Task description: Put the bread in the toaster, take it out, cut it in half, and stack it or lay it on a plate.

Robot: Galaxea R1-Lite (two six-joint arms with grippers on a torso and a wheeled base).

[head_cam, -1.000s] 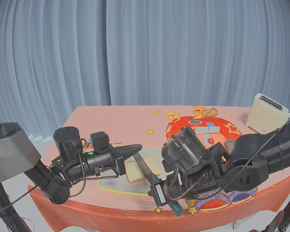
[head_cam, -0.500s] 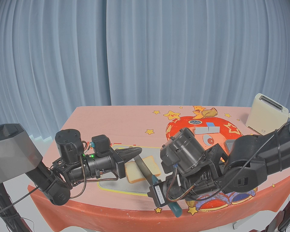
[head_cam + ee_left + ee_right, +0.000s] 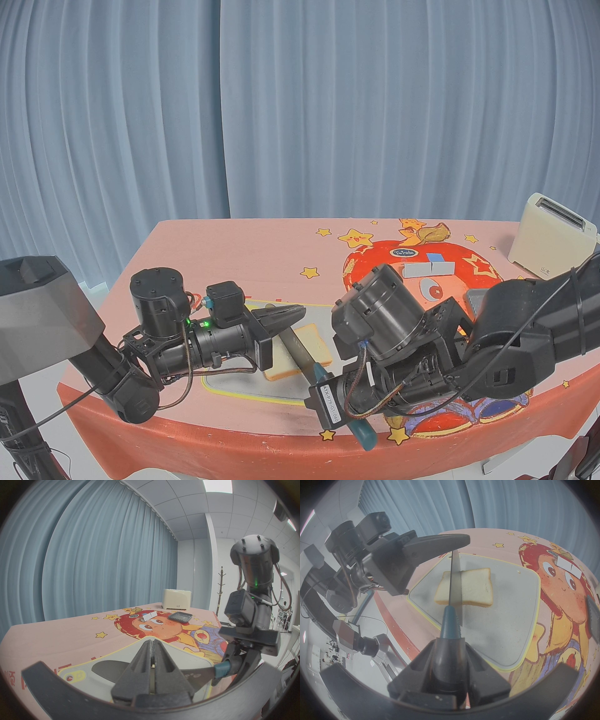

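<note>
On the board (image 3: 500,627), bread (image 3: 475,587) is crossed by the knife (image 3: 454,583) clamped in the right gripper (image 3: 450,645); the left gripper (image 3: 153,645) is clenched near its tip.

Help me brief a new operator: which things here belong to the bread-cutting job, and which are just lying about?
Job:
bread
knife, held by the right gripper
cutting board
toaster
dark tray, likely the plate
left gripper, shut, at the blade's tip

Lying about:
grey blocks
coat stand
curtain

Even ceiling light, fisheye-warped edges
</note>
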